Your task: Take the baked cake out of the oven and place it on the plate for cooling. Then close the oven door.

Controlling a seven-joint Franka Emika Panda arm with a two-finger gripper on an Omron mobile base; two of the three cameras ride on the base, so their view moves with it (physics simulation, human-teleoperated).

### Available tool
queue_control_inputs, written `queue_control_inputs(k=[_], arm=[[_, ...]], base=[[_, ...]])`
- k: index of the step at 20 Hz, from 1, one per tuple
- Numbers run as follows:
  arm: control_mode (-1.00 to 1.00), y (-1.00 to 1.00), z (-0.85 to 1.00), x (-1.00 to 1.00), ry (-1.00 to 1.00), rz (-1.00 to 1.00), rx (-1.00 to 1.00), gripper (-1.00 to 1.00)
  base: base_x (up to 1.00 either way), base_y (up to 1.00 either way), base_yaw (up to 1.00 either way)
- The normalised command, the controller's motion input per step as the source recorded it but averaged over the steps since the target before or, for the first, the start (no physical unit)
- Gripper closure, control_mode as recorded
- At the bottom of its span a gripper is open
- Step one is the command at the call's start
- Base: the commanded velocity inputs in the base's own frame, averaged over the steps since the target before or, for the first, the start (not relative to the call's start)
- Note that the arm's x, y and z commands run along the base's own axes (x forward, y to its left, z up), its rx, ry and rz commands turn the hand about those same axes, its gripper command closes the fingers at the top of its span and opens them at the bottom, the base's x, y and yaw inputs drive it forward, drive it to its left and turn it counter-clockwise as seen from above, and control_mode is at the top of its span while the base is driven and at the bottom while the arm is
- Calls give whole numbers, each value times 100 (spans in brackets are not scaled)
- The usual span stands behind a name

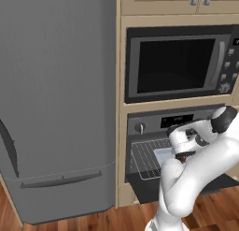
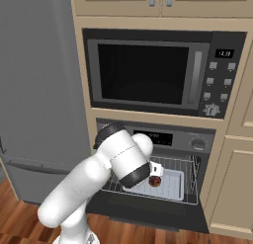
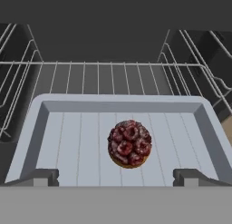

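two fingers (image 3: 116,177) spread wide above the baked cake (image 3: 129,143) on the tray (image 3: 68,137).

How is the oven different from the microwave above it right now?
The oven stands open, its door dropped down, so you see wire racks, a pale grey tray and a small reddish-brown cake inside; the microwave is shut, its window dark. The oven has round knobs beside a small display; the microwave has a button panel. Both are built into the same wooden cabinet column.

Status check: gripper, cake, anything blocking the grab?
Gripper open, empty, hovering over pale grey tray. Small dark reddish-brown cake sits on tray, between the fingertips' line. Black oven's door down; nothing in the way.
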Motion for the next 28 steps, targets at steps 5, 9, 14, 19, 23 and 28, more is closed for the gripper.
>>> queue_control_inputs(k=[5,9,14,19,23,28], arm=[[-100,0,-20,12,0,0,0,-100],[-100,0,-22,8,0,0,0,-100],[-100,-6,-24,9,0,0,0,-100],[-100,-32,-33,0,0,0,0,-100],[-100,-26,-39,0,0,0,0,-100],[-100,-1,-38,0,0,1,0,-100]], base=[[0,0,0],[0,0,0],[0,0,0],[0,0,0],[0,0,0],[0,0,0]])
